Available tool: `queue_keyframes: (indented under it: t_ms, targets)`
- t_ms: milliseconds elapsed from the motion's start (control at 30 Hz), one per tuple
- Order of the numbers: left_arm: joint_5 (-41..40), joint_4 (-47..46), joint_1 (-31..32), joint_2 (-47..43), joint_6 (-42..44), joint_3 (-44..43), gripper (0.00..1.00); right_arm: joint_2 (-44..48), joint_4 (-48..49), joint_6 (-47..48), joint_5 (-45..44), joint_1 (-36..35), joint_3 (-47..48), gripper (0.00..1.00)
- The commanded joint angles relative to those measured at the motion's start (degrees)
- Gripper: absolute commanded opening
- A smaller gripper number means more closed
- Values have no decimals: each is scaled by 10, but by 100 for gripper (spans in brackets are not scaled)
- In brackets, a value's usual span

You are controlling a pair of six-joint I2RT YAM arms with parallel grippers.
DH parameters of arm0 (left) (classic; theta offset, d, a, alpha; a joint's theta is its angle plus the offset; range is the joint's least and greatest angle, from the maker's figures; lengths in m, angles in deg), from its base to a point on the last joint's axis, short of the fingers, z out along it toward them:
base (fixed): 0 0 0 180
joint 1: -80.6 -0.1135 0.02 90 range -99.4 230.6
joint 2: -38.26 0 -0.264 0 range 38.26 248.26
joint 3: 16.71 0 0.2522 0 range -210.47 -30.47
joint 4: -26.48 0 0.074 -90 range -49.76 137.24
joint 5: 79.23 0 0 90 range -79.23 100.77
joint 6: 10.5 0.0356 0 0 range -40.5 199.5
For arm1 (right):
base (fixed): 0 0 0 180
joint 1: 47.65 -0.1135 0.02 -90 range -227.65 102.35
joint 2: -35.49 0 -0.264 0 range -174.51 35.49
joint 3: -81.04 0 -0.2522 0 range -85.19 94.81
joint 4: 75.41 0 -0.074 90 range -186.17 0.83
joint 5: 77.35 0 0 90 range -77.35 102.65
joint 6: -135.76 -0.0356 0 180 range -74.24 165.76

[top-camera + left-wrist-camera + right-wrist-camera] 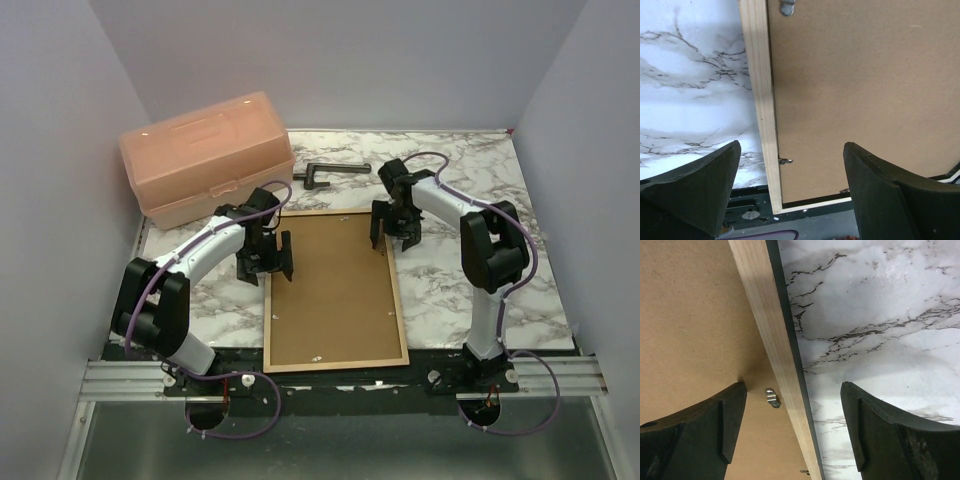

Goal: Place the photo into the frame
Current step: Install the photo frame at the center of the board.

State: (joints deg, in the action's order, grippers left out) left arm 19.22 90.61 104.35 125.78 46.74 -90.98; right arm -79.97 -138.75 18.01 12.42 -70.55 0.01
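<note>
The frame [268, 310] lies flat mid-table, tan wood face up, with a brown backing board [333, 290] filling it. The photo is hidden. My left gripper [267, 262] is open, its fingers either side of the frame's left rail [761, 100], above the board [865, 75] and a small metal clip [785, 160]. My right gripper [393, 238] is also open and straddles the right rail [765, 315]. One of its fingers is over the board [690, 315] by a clip [772, 397], the other over the marble. Neither gripper [791, 146] [793, 385] holds anything.
A translucent pink lidded box [205, 155] stands at the back left. A dark metal tool [330, 172] lies behind the frame. The marble tabletop [470, 300] is walled on three sides, and the frame's near end reaches the black strip by the arm bases.
</note>
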Motion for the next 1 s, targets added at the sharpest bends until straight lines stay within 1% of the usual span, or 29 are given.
queue_keyframes:
  t_ms: [0, 67, 133, 300, 367, 467, 567, 600, 667, 733, 800, 833, 967]
  targets:
    - [6, -12, -5, 1, 15, 27, 84, 1, -10, 19, -2, 0, -10, 79]
    - [9, -19, -5, 0, 14, 36, 84, 12, -2, 20, 26, 0, -20, 74]
    - [12, -24, -6, -1, 12, 43, 84, 19, 3, 19, 36, 0, -25, 69]
    - [17, -34, -6, 0, 10, 61, 83, 23, 0, 25, 58, -1, -26, 64]
    - [18, -36, -6, -1, 10, 64, 82, 24, 6, 27, 64, 0, -29, 55]
    - [19, -37, -6, -4, 10, 68, 82, 14, 10, 28, 58, -1, -31, 47]
    - [19, -37, -6, -8, 11, 70, 81, 4, 7, 27, 36, -1, -32, 32]
    - [19, -36, -6, -9, 12, 70, 81, 2, 6, 28, 30, -1, -32, 22]
    - [18, -36, -6, -10, 12, 71, 81, 1, 3, 24, 18, -1, -31, 10]
    - [20, -39, -6, -11, 11, 73, 80, 1, 1, 23, 7, -1, -32, 2]
    - [21, -40, -6, -14, 9, 74, 80, 5, 2, 21, 4, -1, -35, 0]
    - [21, -40, -6, -14, 9, 74, 80, 7, 5, 20, -10, -1, -37, 0]
    - [3, -31, -6, -14, 7, 66, 81, 17, 5, 15, -6, -1, -41, 1]
